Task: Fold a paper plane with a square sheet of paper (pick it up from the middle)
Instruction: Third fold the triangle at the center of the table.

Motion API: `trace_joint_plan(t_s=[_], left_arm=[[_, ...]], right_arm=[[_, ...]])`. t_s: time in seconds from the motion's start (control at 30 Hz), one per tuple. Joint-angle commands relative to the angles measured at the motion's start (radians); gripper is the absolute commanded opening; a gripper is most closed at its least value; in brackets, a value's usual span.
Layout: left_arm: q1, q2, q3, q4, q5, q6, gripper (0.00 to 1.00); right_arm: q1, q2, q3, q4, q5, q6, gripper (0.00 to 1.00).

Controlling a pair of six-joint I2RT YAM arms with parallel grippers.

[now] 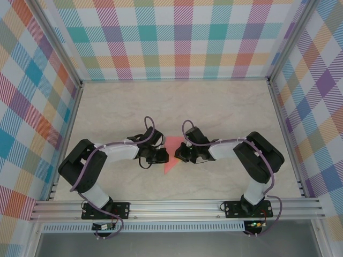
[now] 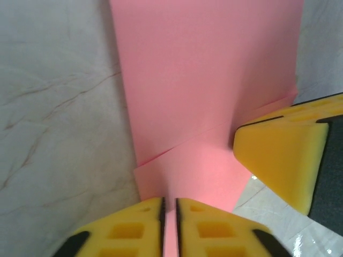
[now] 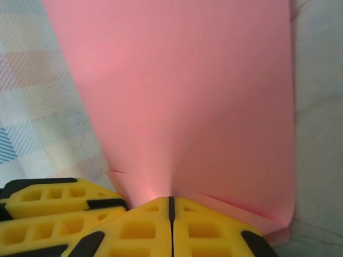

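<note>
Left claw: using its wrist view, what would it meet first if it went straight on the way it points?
The paper plane pinched in the left claw: it would slide along that sheet. The right claw sits seemingly just off that line, depth unclear.

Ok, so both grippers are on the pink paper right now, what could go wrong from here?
1. The left gripper and the right gripper are both shut on the paper plane. Uneven pulling could tear it or slip it from one pinch.
2. The grippers sit very close together, so they might bump.
3. In the left wrist view a folded edge looks slightly lifted, so it may spring open on release.
</note>
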Motion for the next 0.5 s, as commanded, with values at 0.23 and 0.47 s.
trace_joint_plan(t_s=[0.23, 0.47], left_arm=[[-0.007, -0.158, -0.037, 0.067, 0.165, -0.141, 0.12], [-0.011, -0.037, -0.042, 0.161, 0.290, -0.201, 0.05]], right_arm=[[0.003, 0.015, -0.015, -0.057, 0.053, -0.004, 0.06], [0.003, 0.015, -0.014, -0.063, 0.054, -0.002, 0.06]])
